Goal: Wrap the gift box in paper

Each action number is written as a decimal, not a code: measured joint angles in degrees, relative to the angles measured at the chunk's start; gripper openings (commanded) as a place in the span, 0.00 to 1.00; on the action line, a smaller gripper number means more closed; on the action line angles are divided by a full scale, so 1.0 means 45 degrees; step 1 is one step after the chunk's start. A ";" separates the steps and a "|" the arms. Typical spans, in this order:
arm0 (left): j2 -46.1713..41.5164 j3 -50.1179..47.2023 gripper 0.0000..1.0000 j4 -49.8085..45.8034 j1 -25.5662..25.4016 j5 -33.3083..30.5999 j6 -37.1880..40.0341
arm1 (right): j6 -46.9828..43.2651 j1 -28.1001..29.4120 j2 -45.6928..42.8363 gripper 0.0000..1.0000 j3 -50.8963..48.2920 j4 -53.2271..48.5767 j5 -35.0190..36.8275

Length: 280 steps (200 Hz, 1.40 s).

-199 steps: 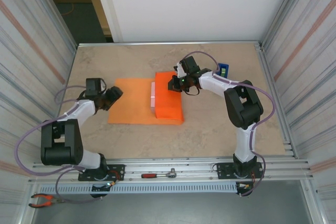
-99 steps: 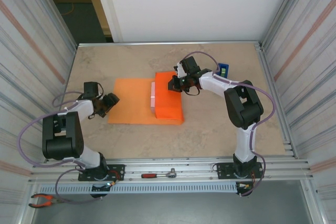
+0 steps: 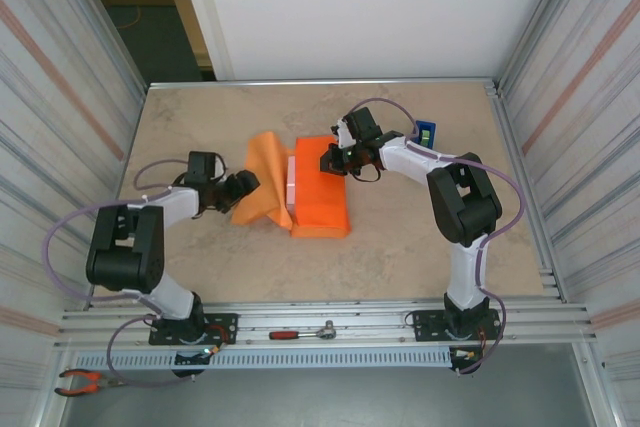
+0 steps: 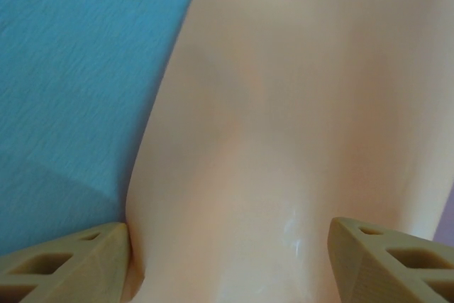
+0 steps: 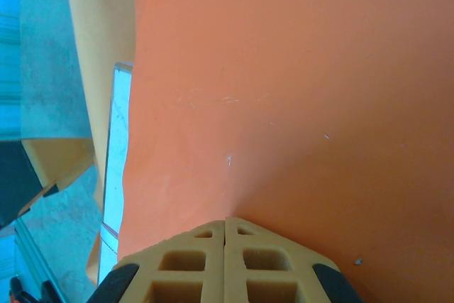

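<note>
Top external view: two arms are seen, each bent at the elbow and reaching inward toward the centre of the table (image 3: 400, 247). The left arm is folded sharply, with its elbow low at 7 o'clock of the table and its forearm pointed toward 3 o'clock, so that the left gripper (image 3: 245, 185) is set against the left edge of the paper (image 3: 322, 202). From the left wrist, its fingers (image 4: 64, 264) are seen spread wide with the sheet bulging across the gap; nothing is pinched. The right arm is raised from its base at 5 o'clock, bent over at the elbow and stretched toward 9 o'clock, with the right gripper (image 3: 331, 160) pressed on the paper flap that covers the box (image 3: 291, 180). From the right wrist, its fingers (image 5: 191, 264) are seen closed tip to tip with nothing between them, resting on the orange surface. One box is counted, near the table centre, with only a pink strip of its left side uncovered. One sheet is counted: its right part is folded over the box, and its left part is raised into a hump at 9 o'clock of the box. One blue dispenser (image 3: 428, 131) lies at 2 o'clock of the box, well apart. One wrench (image 3: 305, 332) and one pair of pliers (image 3: 80, 380) lie at the near rail.
</note>
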 measured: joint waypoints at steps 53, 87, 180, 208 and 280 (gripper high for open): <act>0.1637 0.2278 0.75 0.0432 0.0126 0.0627 0.1161 | 0.0000 0.0000 0.0000 0.00 0.0000 0.0005 -0.0024; 0.2011 0.2841 0.74 0.0432 0.0471 0.0704 0.1506 | 0.0000 0.0000 0.0000 0.00 0.0000 0.0005 -0.0024; -0.2341 -0.0155 0.83 -0.3483 0.0476 -0.4405 -0.0466 | 0.0029 0.0000 0.0000 0.00 -0.0044 0.0083 -0.0068; -0.2438 -0.0743 0.84 -0.3939 0.0476 -0.5071 -0.0695 | 0.0034 -0.0010 0.0000 0.00 -0.0073 0.0117 -0.0087; -0.2681 -0.1506 0.85 -0.3094 0.0063 -0.5047 -0.0549 | 0.0034 -0.0010 0.0000 0.00 -0.0083 0.0155 -0.0126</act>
